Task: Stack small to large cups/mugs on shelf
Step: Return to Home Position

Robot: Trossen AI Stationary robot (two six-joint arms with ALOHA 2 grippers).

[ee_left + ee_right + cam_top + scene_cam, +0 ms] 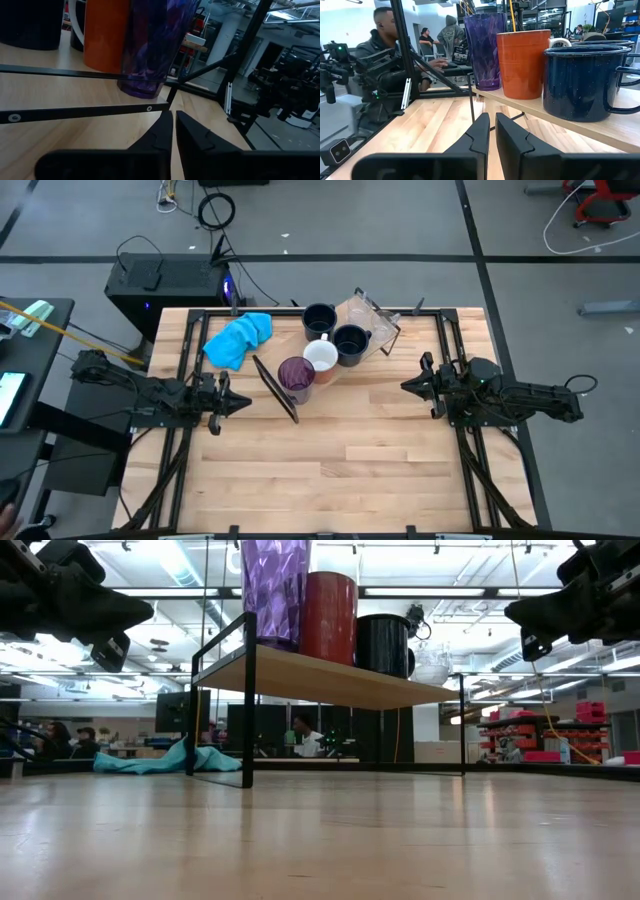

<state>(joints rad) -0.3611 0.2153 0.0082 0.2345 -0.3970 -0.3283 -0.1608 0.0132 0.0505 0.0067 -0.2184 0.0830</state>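
Tumbler [275, 590], orange mug [328, 618] seemingly touching on shelf [330, 678]; left gripper [243, 402], right gripper [406, 385] nearby.

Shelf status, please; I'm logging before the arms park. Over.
Left gripper shut, empty, left of shelf. Right gripper shut, empty, to its right. Purple tumbler, orange mug, navy mug standing on shelf. Blue cloth lies aside, blocking nothing.

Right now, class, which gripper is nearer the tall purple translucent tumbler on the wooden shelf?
Left. The left gripper hangs close beside the tumbler; the right gripper is farther off on its other side.
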